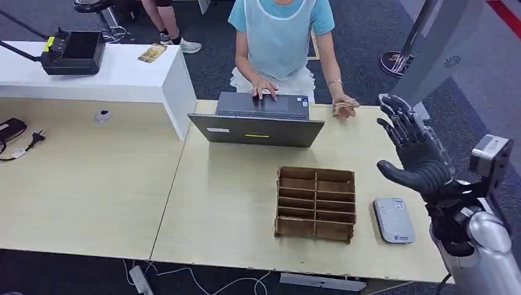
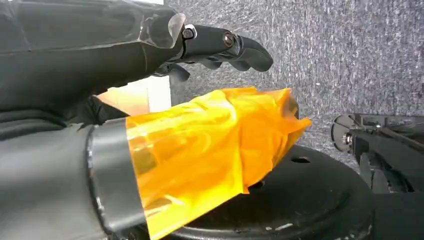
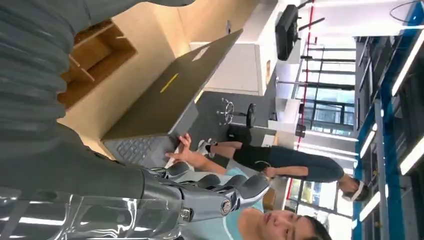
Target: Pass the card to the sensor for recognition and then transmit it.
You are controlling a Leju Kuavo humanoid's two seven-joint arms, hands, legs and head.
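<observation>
Raised at the frame's right, the right hand point(image 1: 413, 155) is spread, holding nothing. Upper centre, a person's hand point(image 1: 345, 107) holds the card point(image 1: 341, 105); the sensor point(image 1: 393, 220) lies lower right. Left hand point(image 2: 220, 47): loosely extended, holding nothing.

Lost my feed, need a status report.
Right hand open, raised over table. Left hand holds nothing. Card in person's hand. Organizer beside sensor.

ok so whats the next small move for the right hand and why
Probably reach forward toward the card the person's hand holds at the table's far edge. The right hand is raised, open and empty, and the sensor beside the wooden organizer has nothing on it.
</observation>
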